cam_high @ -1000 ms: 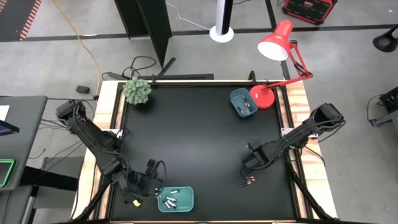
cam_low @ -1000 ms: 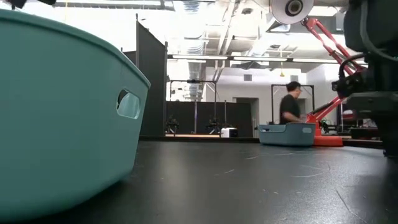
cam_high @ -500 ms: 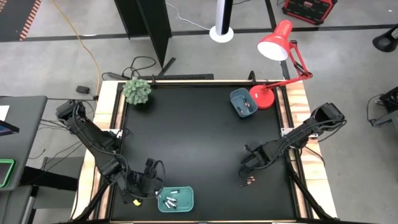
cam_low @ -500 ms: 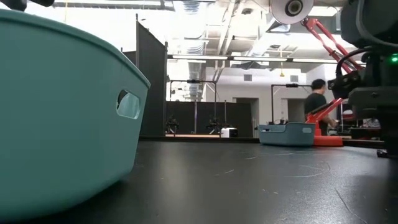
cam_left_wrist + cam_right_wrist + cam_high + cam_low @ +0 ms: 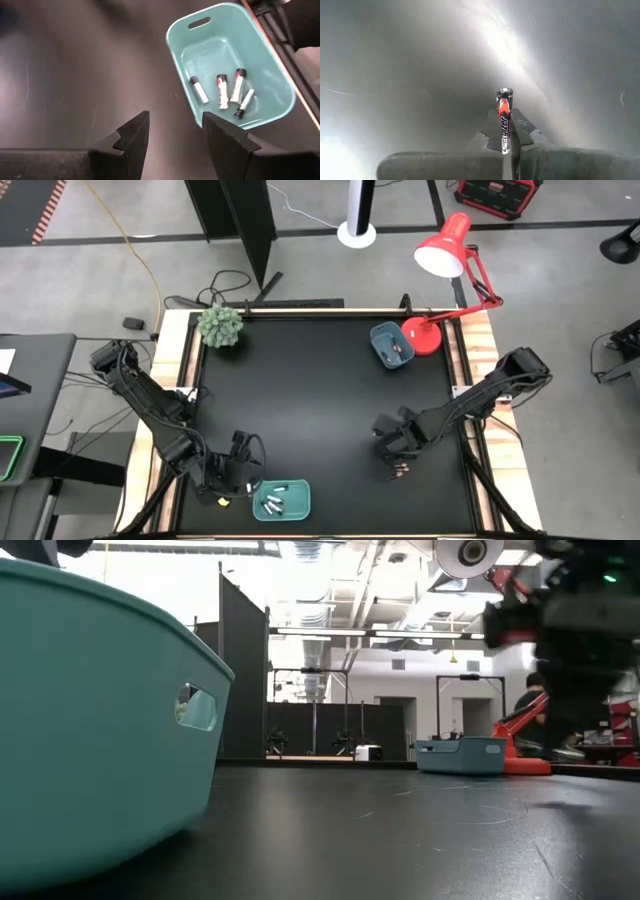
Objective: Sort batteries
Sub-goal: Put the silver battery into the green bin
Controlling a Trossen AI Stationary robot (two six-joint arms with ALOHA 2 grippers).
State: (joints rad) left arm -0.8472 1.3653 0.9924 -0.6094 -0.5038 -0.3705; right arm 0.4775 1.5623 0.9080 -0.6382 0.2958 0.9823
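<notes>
My right gripper (image 5: 506,131) is shut on a dark battery (image 5: 503,117) with a red band, above the table's near right part (image 5: 388,446). More small batteries (image 5: 400,471) lie on the black tabletop just nearward of it. The teal tray (image 5: 230,65) at the near edge holds several batteries (image 5: 221,91) lying flat on its floor. My left gripper (image 5: 172,140) stands open over bare tabletop just left of that tray (image 5: 282,499), with nothing between its fingers. My right gripper pinches the battery between its two fingers (image 5: 522,131), on the battery's rear half (image 5: 504,136). The battery lies along the fingers, and its red-banded end with the metal cap (image 5: 504,93) sticks out past the fingertips. The fingers slant downward, and the battery is clear of the table.
A blue tray (image 5: 391,345) with batteries stands at the far right beside the base of a red desk lamp (image 5: 422,336). A small green plant (image 5: 220,326) sits at the far left corner. The wide middle of the black tabletop (image 5: 310,400) lies between the arms.
My right gripper has shut on the battery, risen from the tabletop and gone toward the table's left, rolling its wrist as it went. The battery has come up off the table with it. In the room behind, a person has walked across to the right.
</notes>
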